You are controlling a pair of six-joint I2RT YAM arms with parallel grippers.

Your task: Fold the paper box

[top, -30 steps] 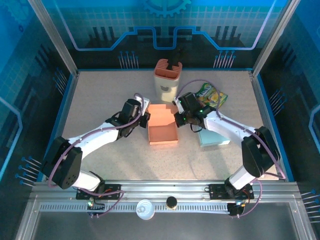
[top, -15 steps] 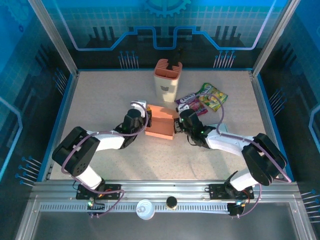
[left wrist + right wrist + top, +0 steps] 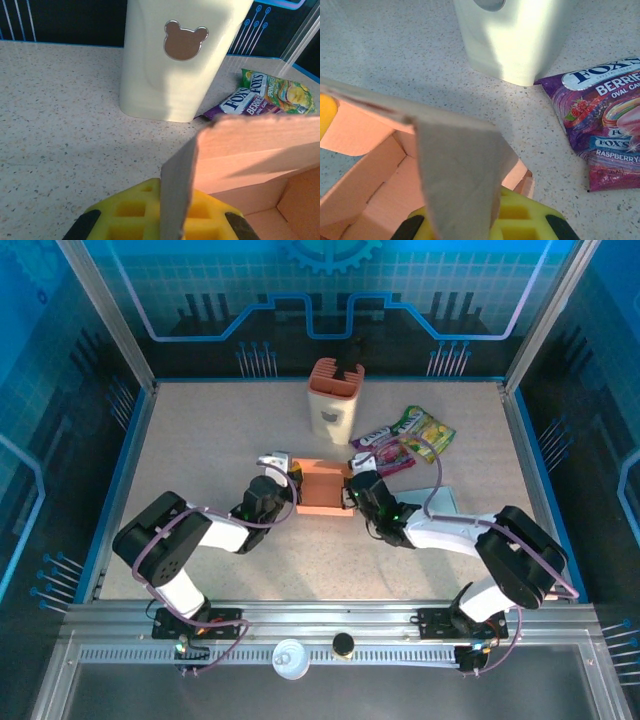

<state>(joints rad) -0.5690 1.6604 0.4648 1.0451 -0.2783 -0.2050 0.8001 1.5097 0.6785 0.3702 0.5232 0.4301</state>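
One orange paper box (image 3: 322, 487) is held open-topped near the middle of the desk (image 3: 200, 440), its floor up off the speckled surface. The left end effector (image 3: 292, 486) meets its left wall and the right end effector (image 3: 349, 492) meets its right wall, so the box lies squeezed between the two. On the left wrist camera the grey cut edge of a box wall (image 3: 175, 190) runs down into the left end effector (image 3: 172, 222), whose yellow pads (image 3: 130, 217) are clamped on it from both sides. On the right wrist camera a grey-backed flap (image 3: 460, 170) of the box drops likewise into the right end effector (image 3: 475, 225), its yellow pads (image 3: 525, 220) clamped on that flap, with the orange inside (image 3: 380, 185) to the left. Just behind the box stands an upright cream container (image 3: 332, 410) with a bear-shaped patch on its face (image 3: 185, 39). Right of it lies a purple candy bag (image 3: 383, 446), one corner just beside the container's base (image 3: 605, 120), and a green candy bag (image 3: 427, 430) touches the purple one on its far side. Nearer the right arm, a pale flat thing (image 3: 440, 502) lies partly hidden beneath it.
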